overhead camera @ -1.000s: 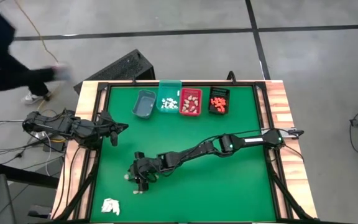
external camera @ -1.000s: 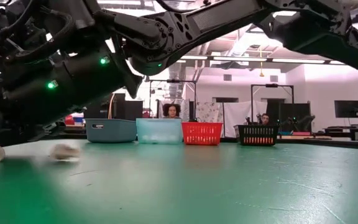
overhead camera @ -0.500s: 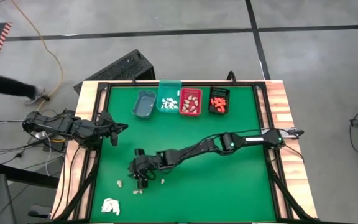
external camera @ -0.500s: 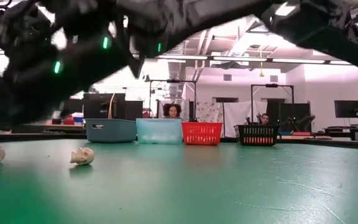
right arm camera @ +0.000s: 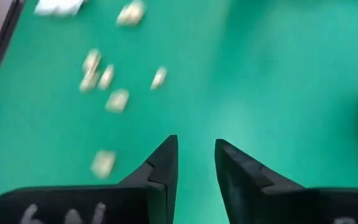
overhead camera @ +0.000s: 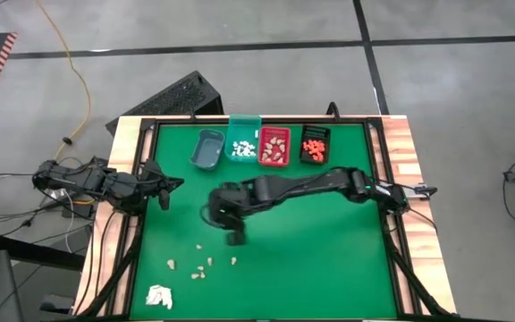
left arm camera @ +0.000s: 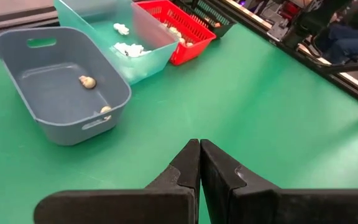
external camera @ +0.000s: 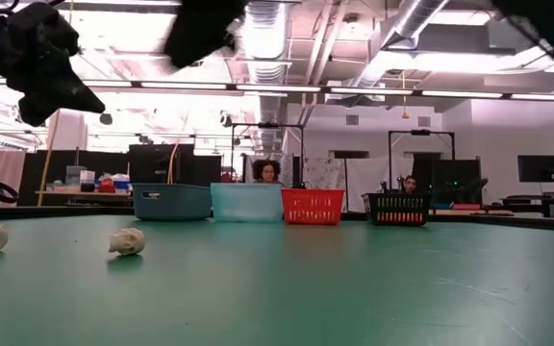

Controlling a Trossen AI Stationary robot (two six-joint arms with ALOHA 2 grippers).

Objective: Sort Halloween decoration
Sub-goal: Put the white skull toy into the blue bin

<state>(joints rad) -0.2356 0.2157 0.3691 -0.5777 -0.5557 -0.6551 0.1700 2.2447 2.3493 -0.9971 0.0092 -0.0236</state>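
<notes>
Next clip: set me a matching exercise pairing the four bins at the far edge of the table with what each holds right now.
Bins:
1. grey bin
2. teal bin
3. red bin
4. black bin

Contents:
A. orange pieces
B. white pieces
C. just two small pale pieces, seen in the left wrist view
D. a heap of beige pieces

Pairs: 1-C, 2-B, 3-D, 4-A

Loose tan pieces (right arm camera: 105, 78) blurred, perhaps skulls.
</notes>
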